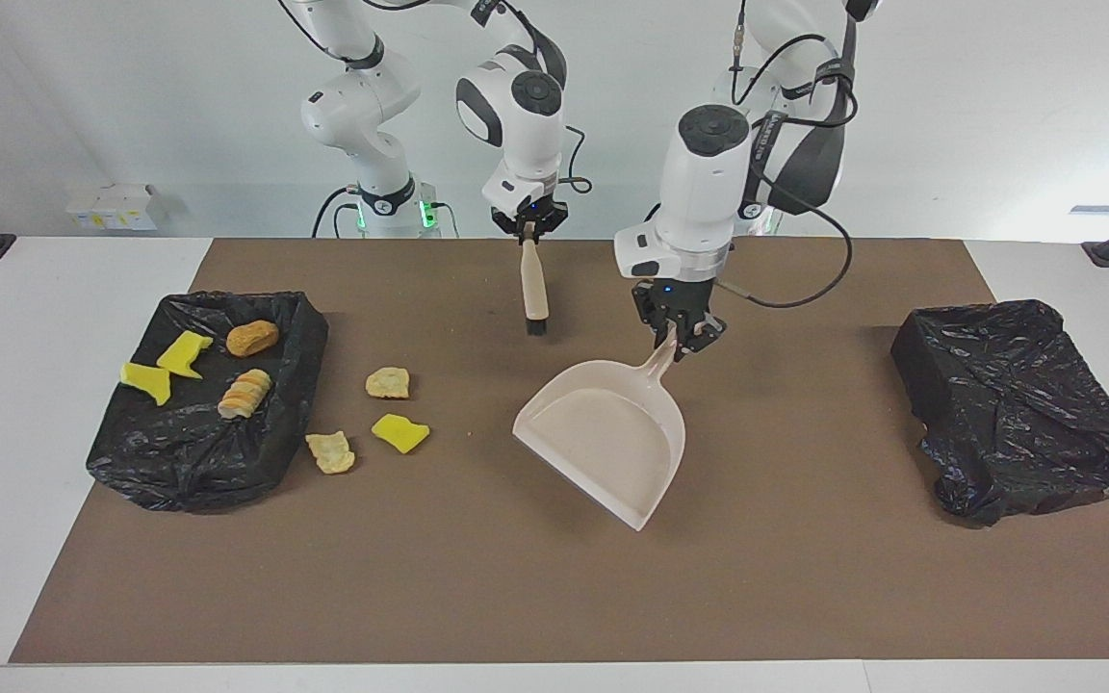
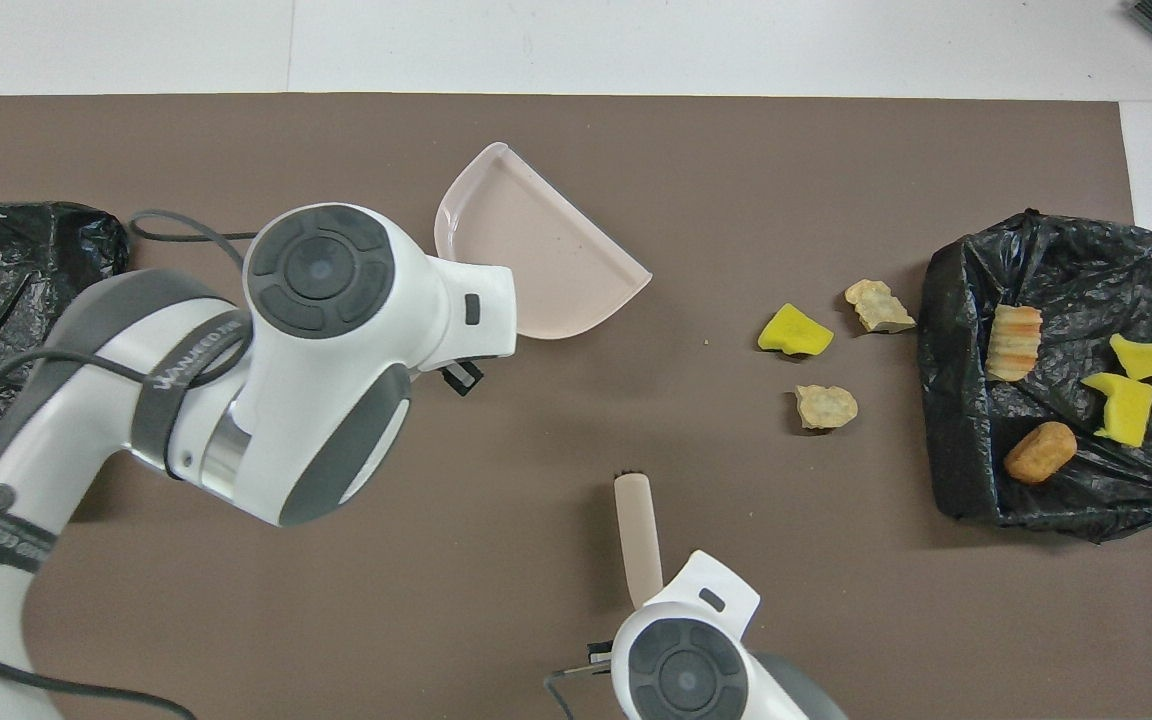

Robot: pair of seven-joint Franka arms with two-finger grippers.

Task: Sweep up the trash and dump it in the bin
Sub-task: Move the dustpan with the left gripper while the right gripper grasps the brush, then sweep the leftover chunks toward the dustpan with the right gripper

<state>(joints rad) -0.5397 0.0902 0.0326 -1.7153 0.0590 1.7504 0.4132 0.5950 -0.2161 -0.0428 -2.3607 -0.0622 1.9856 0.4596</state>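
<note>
Over the middle of the brown mat, the left gripper was clamped on the handle of the beige dustpan, the pan held tilted with its open lip turned toward the right arm's end of the surface. Nearer the robots' edge of the mat, the right gripper was pinched shut on the brush, bristles hanging down.

Three pieces of the trash lay loose on the mat: a pale chunk, a yellow sponge piece and another pale chunk, all beside the black-lined bin. Four more scraps already sat in that bin.

For a clean sweep, I'd judge the lip had to go flat on the mat just beside the loose three, with the brush dropped between them and the bin, then drawn toward the pan in short strokes.

Writing: lettering ran along the left arm's strap, not clear enough to read.
</note>
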